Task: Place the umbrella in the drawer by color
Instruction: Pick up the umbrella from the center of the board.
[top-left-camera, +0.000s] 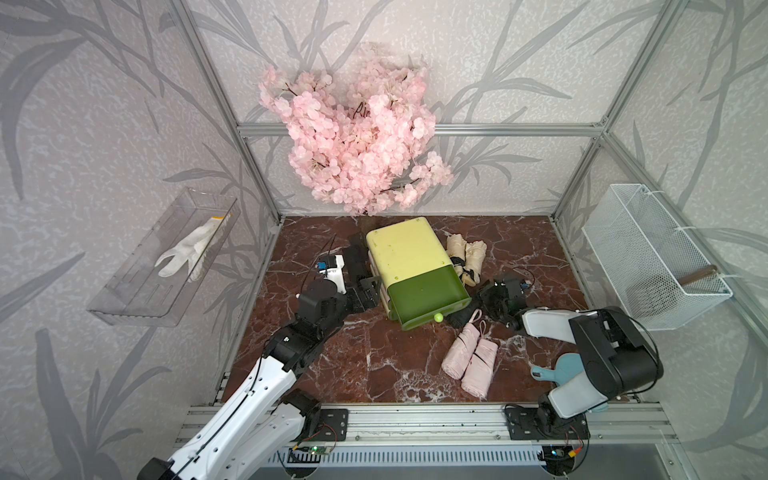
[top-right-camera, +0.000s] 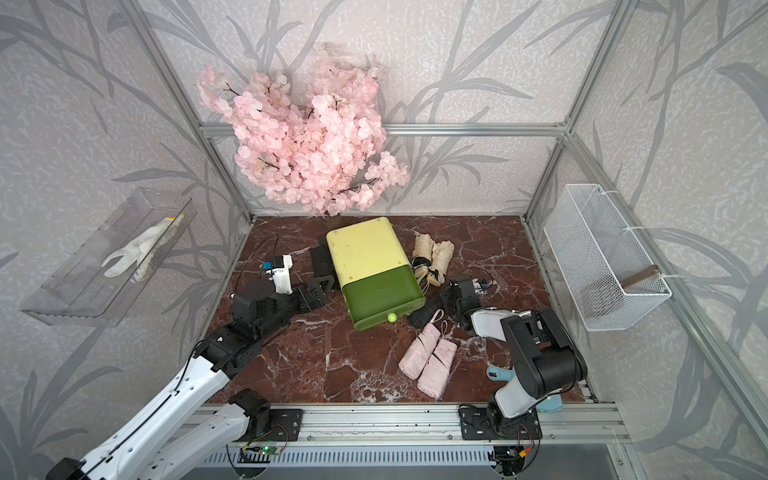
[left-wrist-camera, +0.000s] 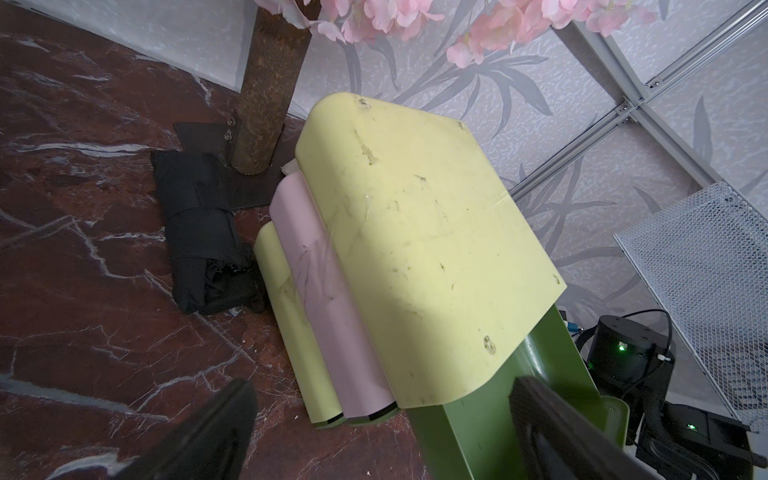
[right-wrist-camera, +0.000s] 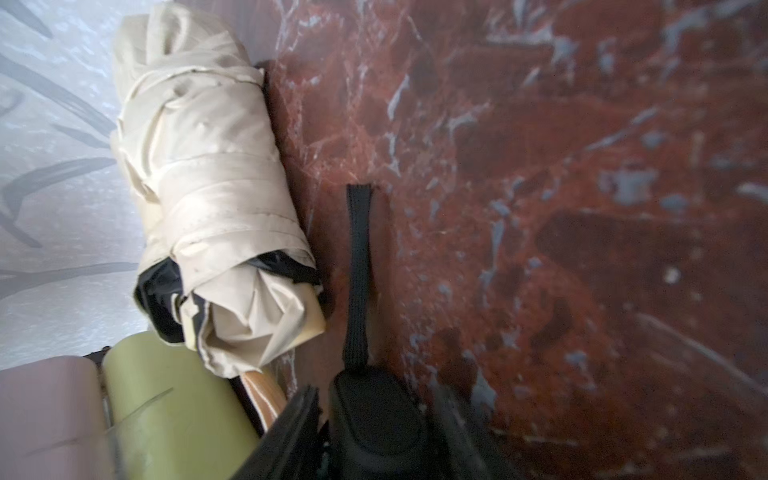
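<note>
Lab test cell — aluminium frame (top-left-camera: 498, 129), wallpapered panels (top-left-camera: 498, 62)

The drawer cabinet (top-left-camera: 405, 249) is occupying the counter's (top-left-camera: 332, 365) middle, with its green drawer (top-left-camera: 428, 297) projecting forward. Cream umbrellas (top-left-camera: 467, 257) are crowding its right flank. A black umbrella (left-wrist-camera: 203, 241) and the tree trunk (left-wrist-camera: 266, 91) are closing off its left rear. Pink umbrellas (top-left-camera: 459, 353) are blocking the front right. The front-left counter is offering unobstructed passage.

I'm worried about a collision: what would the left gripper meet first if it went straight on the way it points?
The drawer cabinet. In the left wrist view the open left gripper points at its near corner, above the pulled-out green drawer; the gap looks small, though depth is unclear.
</note>
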